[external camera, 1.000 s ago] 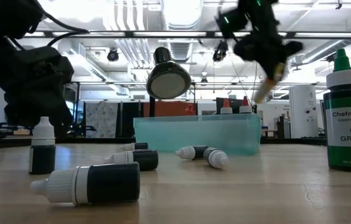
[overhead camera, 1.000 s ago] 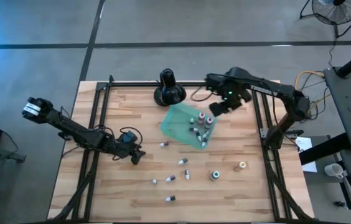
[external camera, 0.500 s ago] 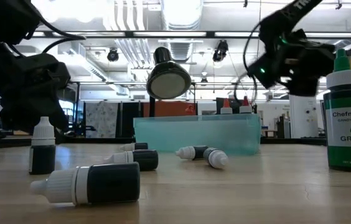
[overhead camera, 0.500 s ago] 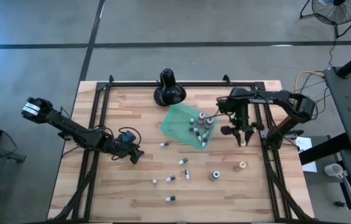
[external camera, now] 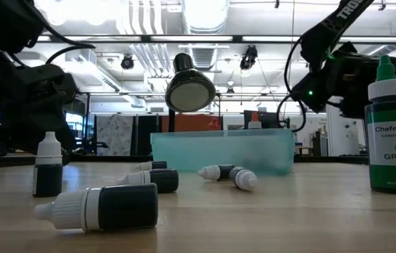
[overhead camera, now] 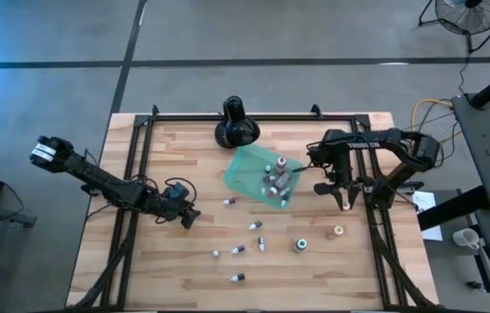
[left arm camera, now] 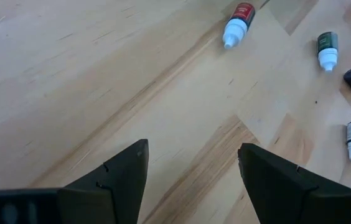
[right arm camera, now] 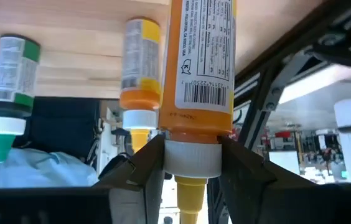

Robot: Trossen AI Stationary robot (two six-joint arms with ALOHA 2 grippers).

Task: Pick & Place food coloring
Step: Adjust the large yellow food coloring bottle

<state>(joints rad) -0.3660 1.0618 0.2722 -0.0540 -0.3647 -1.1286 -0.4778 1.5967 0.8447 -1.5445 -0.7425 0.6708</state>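
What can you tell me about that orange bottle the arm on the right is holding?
The orange bottle is a small dropper bottle with an orange printed label showing a barcode and fine print, a white collar and a yellow pointed tip. It looks like plastic. The right gripper is clamped on it at the white collar, one dark finger on each side. From above, that gripper sits near the table's right edge, right of the teal tray. Two more bottles, one orange-yellow and one green, show beyond it.

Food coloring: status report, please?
Right end effector shut on orange bottle, beside teal tray. Left end effector open, empty, low over table. Bottles scattered; path clear.
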